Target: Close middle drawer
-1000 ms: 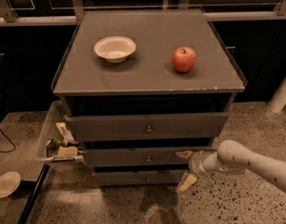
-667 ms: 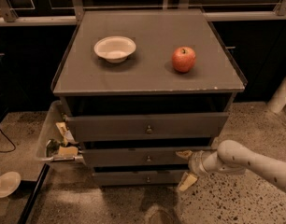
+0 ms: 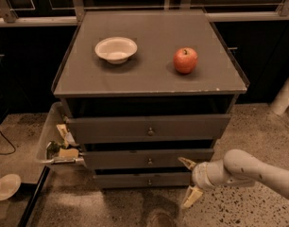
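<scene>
1. While the middle drawer, a shallow grey wooden box with a flat front and a small round metal knob at its centre, stands a little way out of the grey chest of drawers, the step in hand looks like the approach to the push; the closing itself is not yet done.
2. That drawer sits in the chest's middle row, under the taller grey top drawer, which juts out farther, and above the narrow grey bottom drawer.
3. Reaching in low from the chest's right side, the pale, rounded robot arm lies nearly level, its wrist pointing toward the chest's front.
4. At the arm's tip, the two-finger gripper hangs before the chest's lower right front, its fingers spread wide, one high and one low, with nothing between them.
5. Its upper finger is at the right part of the middle drawer's front; whether it touches the wood I cannot tell.
6. My judgement is that the next move calls for a flat contact on that front and a straight push into the chest, kept below the top drawer's overhang.
7. On the chest's top, well clear of the work, rest a shallow white bowl and a red apple.
</scene>
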Robot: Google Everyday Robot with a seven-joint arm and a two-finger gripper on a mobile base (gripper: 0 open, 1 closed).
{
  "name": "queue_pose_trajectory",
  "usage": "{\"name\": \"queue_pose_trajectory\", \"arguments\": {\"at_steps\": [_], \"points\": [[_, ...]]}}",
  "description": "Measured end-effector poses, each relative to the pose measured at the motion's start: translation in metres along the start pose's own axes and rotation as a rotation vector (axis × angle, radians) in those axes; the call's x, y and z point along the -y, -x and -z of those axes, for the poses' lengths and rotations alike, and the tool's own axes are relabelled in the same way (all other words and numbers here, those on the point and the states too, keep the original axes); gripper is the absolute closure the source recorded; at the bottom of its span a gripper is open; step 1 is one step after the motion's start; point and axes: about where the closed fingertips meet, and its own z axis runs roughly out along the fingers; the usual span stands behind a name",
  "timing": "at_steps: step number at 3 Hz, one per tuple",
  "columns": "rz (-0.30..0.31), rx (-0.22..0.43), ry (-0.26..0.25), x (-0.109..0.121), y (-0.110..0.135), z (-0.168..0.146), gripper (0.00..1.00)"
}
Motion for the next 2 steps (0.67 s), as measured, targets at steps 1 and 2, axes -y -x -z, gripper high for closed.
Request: {"name": "queue_pose_trajectory", "arguments": {"at_steps": [1,2], "points": [[0.023,0.003,0.009,-0.029,0.008,0.028,0.00],[0.028,-0.024,-0.021,-0.043,0.006,0.059,0.00]]}}
